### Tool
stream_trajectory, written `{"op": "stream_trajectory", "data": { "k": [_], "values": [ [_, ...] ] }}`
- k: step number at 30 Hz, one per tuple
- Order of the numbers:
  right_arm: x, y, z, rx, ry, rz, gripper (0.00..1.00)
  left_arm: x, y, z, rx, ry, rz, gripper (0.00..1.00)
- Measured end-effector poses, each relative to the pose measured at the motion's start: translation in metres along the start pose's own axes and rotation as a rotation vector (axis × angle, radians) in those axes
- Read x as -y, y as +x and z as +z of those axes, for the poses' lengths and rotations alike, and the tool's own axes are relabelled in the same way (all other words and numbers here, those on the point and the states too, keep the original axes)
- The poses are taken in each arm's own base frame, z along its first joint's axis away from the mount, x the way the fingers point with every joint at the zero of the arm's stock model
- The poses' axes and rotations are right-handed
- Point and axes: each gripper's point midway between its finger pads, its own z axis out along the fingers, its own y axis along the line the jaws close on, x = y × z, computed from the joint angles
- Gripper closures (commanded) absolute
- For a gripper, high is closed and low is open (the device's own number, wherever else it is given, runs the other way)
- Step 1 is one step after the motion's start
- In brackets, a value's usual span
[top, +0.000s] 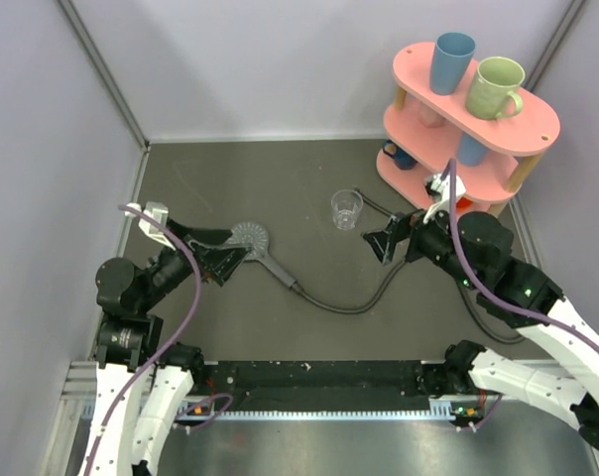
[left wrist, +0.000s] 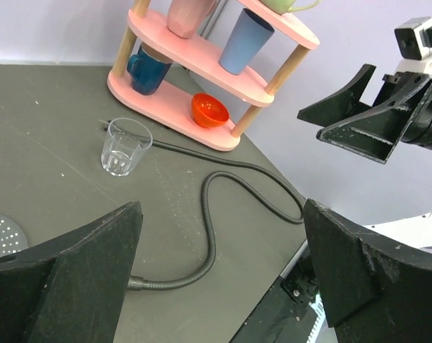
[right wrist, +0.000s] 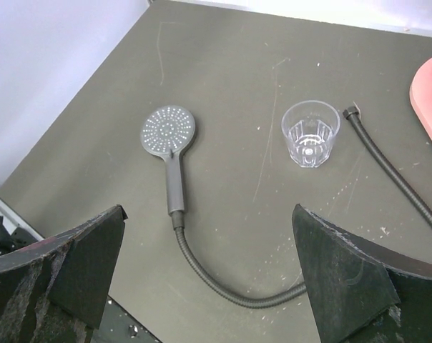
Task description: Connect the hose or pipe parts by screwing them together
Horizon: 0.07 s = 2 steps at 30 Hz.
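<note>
1. Hanging over the table (right wrist: 223, 71) with the right gripper (right wrist: 207, 214) spread wide and gripping nothing, its dark fingers (right wrist: 80, 257) filling both lower corners of the right wrist view.
2. Looking past that gap to 11 o'clock: hand shower (right wrist: 172, 161) lying flat, perforated face up, handle pointing toward 6 o'clock.
3. Tracing the hose (right wrist: 223, 293) from the handle's end, curling away toward 4 o'clock; not being able to tell whether that joint is threaded home or merely touching.
4. Finding the hose's far end at 1 o'clock, just beside the glass cup (right wrist: 310, 136).
5. Noting, in the top view, the left gripper (top: 230, 256) equally wide open and empty, hanging well above the table; not touching the shower's disc.
6. Judging the shower as rigid, light and smooth, likely to slide or roll; favouring a pinch across the middle of the straight handle, not the disc.
7. Judging the hose as limp, springy and slippery; favouring a hold right behind the end fitting, so the tip is not flopping while turning.
8. Treating the cup as fragile and giving it room.
</note>
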Motion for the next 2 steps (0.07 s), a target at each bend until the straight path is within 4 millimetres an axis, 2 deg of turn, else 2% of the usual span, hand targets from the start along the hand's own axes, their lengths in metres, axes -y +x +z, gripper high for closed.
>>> {"op": "stream_trajectory", "data": {
  "k": [2],
  "values": [
    [-0.0006,-0.0025,-0.0006,0.01,-0.003,0.003,0.01,0.0003,0.0005,-0.0001,-0.002,0.003,0.005,0.01]
  ]
}}
